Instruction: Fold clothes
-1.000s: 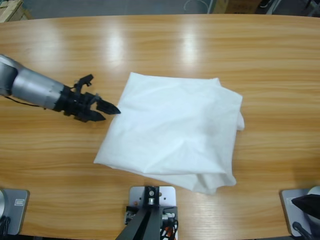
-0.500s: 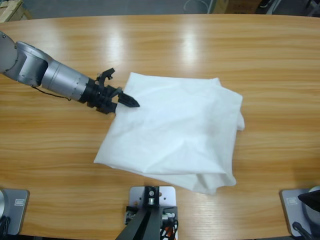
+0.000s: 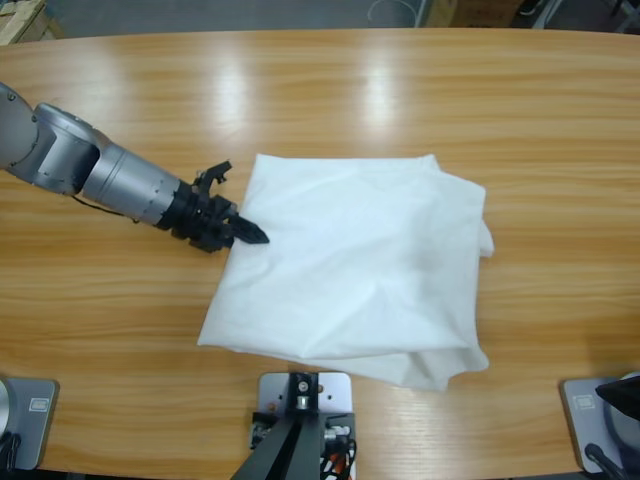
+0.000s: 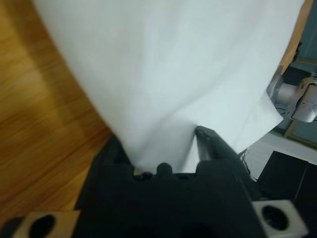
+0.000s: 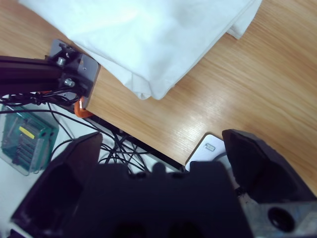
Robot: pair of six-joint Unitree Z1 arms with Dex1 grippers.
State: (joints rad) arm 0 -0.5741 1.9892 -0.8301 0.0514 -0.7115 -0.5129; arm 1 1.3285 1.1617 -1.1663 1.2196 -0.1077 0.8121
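The clothes [image 3: 360, 260] are a white shirt folded into a rough square in the middle of the wooden table [image 3: 320, 90]. My left gripper [image 3: 250, 237] comes in from the left and sits at the shirt's left edge. In the left wrist view the white cloth [image 4: 173, 64] runs down between the jaws of the left gripper [image 4: 161, 144], which is shut on it. One jaw is hidden under the fabric. My right gripper [image 5: 163, 148] hangs open over the table's front right part, and the shirt's corner [image 5: 148, 34] lies ahead of it, untouched.
Below the table's front edge, the right wrist view shows black cables [image 5: 114, 144] and a green box [image 5: 22, 141]. Bare wood surrounds the shirt on all sides. A silver-grey part of the other arm [image 4: 297, 99] shows past the cloth in the left wrist view.
The left gripper moved right from bare table onto the shirt's left edge. The shirt then shifted slightly to the right and toward the front edge.
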